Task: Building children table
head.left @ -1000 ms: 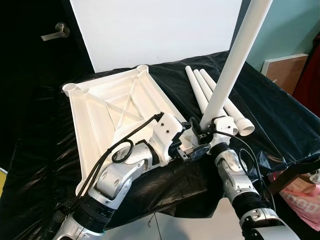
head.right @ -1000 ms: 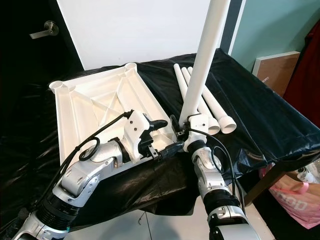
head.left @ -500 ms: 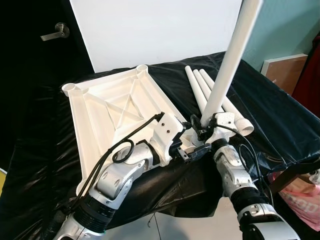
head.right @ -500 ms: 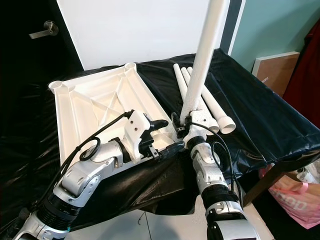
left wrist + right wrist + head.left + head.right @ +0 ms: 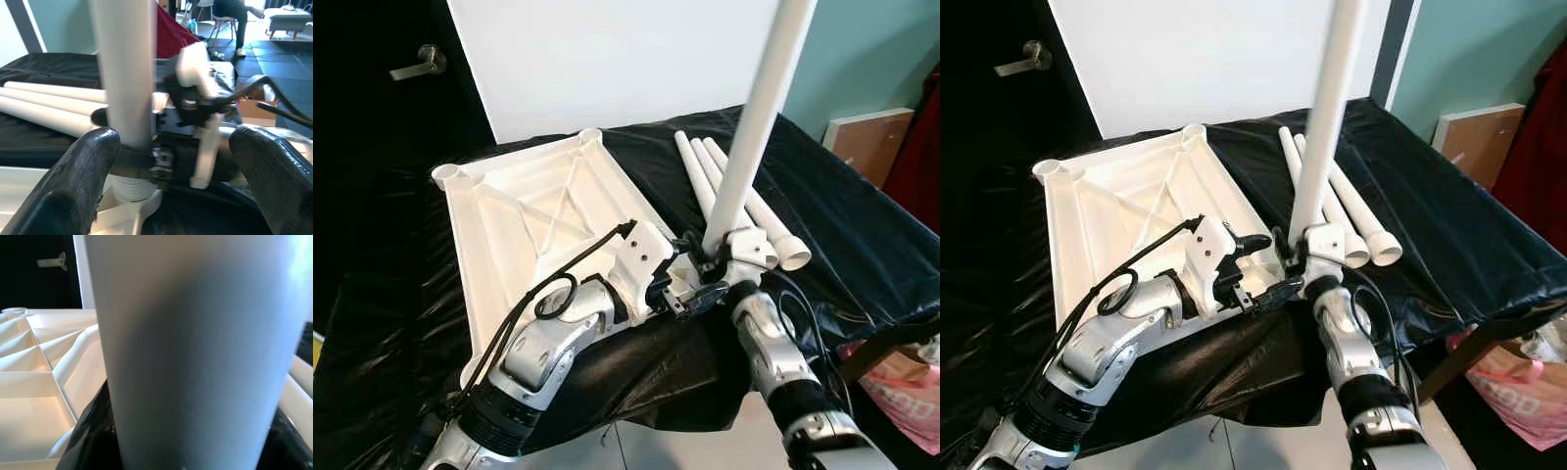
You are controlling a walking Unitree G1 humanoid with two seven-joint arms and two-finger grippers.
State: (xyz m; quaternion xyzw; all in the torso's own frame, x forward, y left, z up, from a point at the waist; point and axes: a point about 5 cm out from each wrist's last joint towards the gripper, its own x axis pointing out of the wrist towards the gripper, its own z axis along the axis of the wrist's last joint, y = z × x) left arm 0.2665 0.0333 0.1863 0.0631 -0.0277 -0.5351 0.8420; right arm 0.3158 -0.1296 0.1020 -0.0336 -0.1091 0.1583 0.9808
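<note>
A long white plastic table leg (image 5: 754, 117) is held near-upright at its lower end by the right gripper (image 5: 713, 257), its fingers closed around it, over the near right corner of the upturned white ribbed plastic tabletop (image 5: 524, 211) on the black-sheeted table (image 5: 842, 211). The left gripper (image 5: 690, 289) is spread wide at that corner, gripping nothing. Three spare white tubes (image 5: 769, 220) lie just right, near the edge

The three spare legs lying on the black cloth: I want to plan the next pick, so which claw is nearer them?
Right. The right claw, clamped on the upright leg, sits just before the spare legs; the left claw is open beside it, farther off.
</note>
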